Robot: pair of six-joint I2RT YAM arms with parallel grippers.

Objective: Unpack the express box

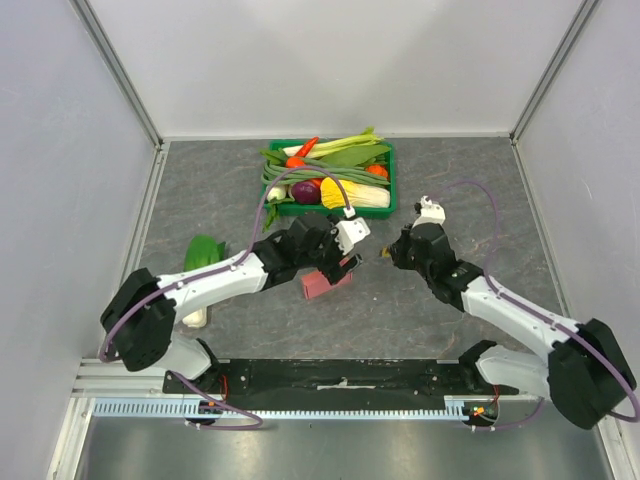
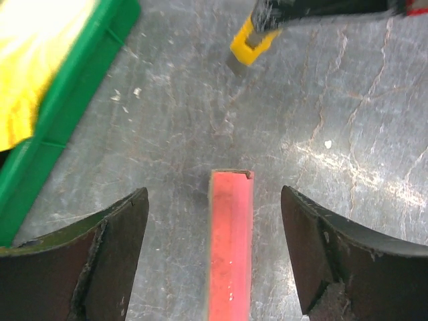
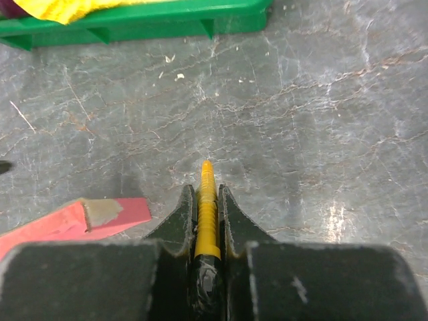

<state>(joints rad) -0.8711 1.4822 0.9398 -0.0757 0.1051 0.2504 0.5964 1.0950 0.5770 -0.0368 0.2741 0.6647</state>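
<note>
Top view: box (image 1: 325, 286) on table, just near side of crate (image 1: 392, 180), under my left gripper (image 1: 338, 265). Right gripper (image 1: 390, 254) also near side of crate. Crate packed with vegetables (image 1: 330, 165): greens, carrot, red onion.

Left wrist: gripper spread wide, nothing held. Box edge-up between jaws, gap each side.

Right wrist: jaws clamped on yellow cutter (image 3: 206, 200), tip toward crate. Tape patch visible on box corner.

Judgement: regrip box firmly first. Then run blade shallow along tape seam, away from left gripper.

The grey stone-patterned table (image 1: 450, 300) bears the green crate (image 1: 392, 185), the pink express box (image 1: 322, 287) and a leafy green (image 1: 203, 250).
</note>
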